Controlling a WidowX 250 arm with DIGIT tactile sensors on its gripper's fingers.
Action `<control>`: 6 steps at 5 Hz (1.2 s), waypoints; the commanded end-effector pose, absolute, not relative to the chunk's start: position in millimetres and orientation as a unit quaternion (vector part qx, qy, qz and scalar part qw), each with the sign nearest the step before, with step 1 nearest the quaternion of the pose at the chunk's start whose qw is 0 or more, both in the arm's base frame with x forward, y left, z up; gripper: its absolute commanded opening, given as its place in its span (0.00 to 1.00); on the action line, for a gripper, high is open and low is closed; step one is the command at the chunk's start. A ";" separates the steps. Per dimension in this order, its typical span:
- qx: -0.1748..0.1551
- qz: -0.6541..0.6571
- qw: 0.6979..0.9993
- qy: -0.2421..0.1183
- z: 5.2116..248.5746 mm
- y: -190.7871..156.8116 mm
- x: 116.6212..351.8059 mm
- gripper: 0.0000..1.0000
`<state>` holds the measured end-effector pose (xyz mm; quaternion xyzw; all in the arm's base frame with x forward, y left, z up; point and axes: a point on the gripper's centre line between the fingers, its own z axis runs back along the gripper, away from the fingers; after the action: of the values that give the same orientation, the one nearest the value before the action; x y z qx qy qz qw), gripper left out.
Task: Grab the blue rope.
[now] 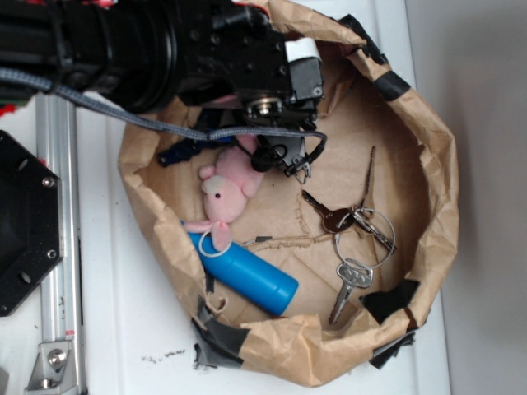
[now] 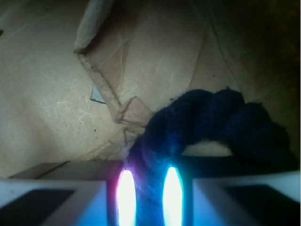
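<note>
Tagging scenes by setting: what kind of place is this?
Likely a lab bench setup, not a home: a paper bag rolled open as a bin on a white table, holding a rope, keys and a plush bunny, beside an aluminium rail.

A white table (image 1: pixel 132 346) carries a taped brown paper bag (image 1: pixel 428 140).

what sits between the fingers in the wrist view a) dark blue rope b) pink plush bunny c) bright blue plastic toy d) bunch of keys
a, the wrist view shows the dark twisted blue rope running down into the narrow gap between the gripper's two fingers, with brown paper behind it.
</note>
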<state>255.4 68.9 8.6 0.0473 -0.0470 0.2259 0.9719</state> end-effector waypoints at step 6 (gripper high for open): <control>-0.059 -0.054 0.993 -0.082 155.1 -7.7 271.6 0.00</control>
<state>276.5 -13.8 139.4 -0.0615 -0.0532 -0.0441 0.9957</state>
